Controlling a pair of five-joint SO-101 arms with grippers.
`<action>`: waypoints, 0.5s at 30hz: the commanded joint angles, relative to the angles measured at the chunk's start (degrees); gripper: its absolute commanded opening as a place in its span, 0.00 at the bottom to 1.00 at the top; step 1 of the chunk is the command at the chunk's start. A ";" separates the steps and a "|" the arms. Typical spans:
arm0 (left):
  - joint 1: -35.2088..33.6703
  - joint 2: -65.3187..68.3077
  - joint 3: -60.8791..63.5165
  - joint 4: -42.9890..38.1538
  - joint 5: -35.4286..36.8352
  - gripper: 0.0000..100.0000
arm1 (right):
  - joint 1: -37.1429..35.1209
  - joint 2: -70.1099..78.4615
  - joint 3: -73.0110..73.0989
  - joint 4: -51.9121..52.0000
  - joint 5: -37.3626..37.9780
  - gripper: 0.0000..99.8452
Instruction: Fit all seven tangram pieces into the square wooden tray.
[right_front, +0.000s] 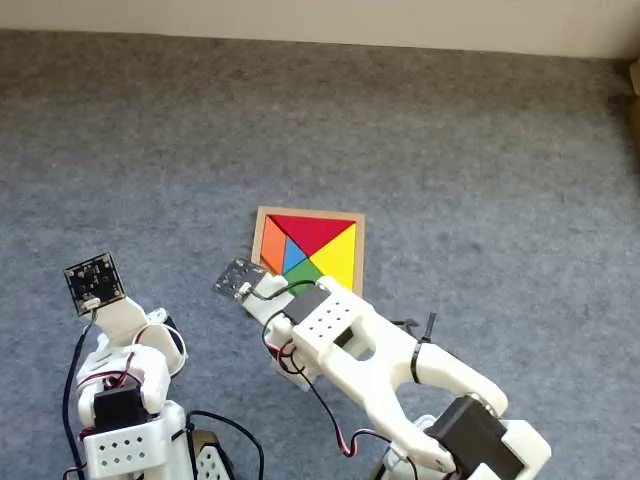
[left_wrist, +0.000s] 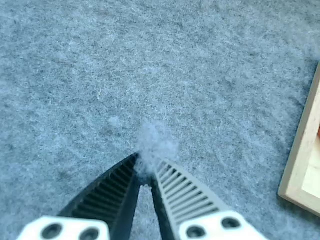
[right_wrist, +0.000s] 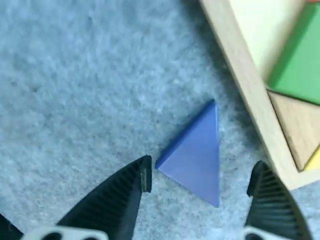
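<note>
We've got the tray (right_front: 258, 236) holding coloured pieces (right_front: 318, 233); right gripper (right_wrist: 200, 176) spread wide around blue triangle (right_wrist: 196, 152) outside, left gripper (left_wrist: 146, 167) pinched closed.

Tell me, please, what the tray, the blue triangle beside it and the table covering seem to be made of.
Tray: apparently unfinished wood, pale tan and matte with faint grain.
Blue triangle: probably painted wood, though plastic is possible; it has even colour, smooth faces and crisp edges.
Table covering: grey felt or short-pile carpet, with a fuzzy, fibrous surface.
</note>
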 joint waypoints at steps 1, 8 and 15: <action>-0.75 -1.36 1.19 -0.44 0.44 0.01 | -0.57 -0.40 -0.31 0.22 0.79 0.29; -0.75 -1.36 1.19 -0.44 0.44 0.01 | -0.57 -0.31 -0.13 0.22 0.79 0.27; -0.75 -1.36 1.19 -0.44 0.44 0.01 | -0.31 8.92 0.31 0.31 0.88 0.27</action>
